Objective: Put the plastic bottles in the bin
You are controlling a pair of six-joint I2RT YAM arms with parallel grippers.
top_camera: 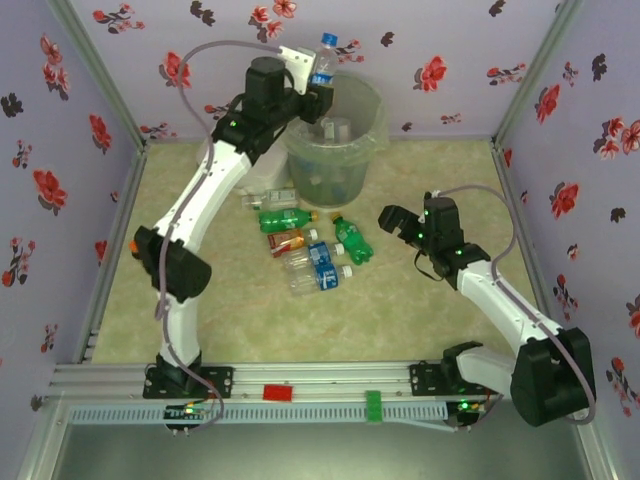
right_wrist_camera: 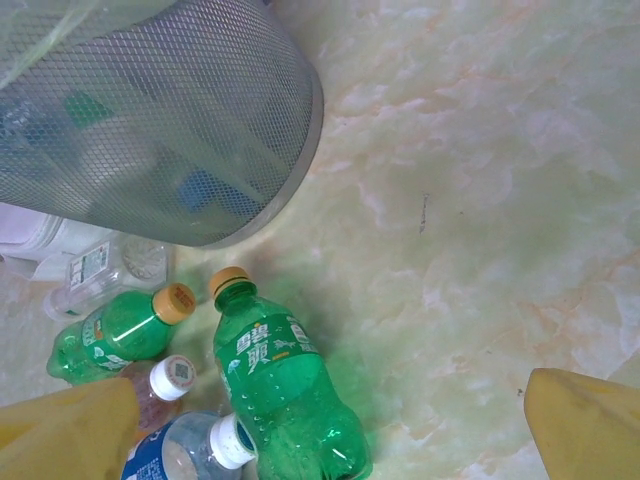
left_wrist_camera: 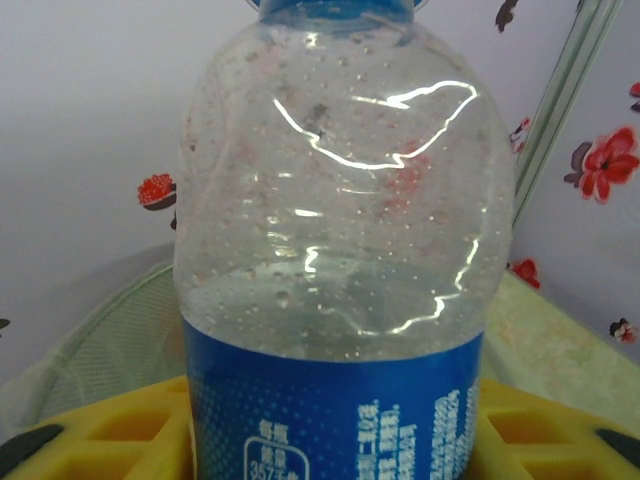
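Three floral walls (top_camera: 430, 60) enclose a marbled green tabletop (top_camera: 420, 320) holding bottles (top_camera: 285, 217)

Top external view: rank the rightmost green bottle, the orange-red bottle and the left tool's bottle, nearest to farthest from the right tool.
1. Rightmost green bottle, just left of the right tool.
2. Orange-red bottle, further left in the pile.
3. Held bottle, in the left tool above the bin.

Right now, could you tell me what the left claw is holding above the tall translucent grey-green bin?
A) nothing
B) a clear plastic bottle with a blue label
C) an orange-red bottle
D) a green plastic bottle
B: the left claw grips a clear blue-labelled plastic bottle over the tall grey-green bin.
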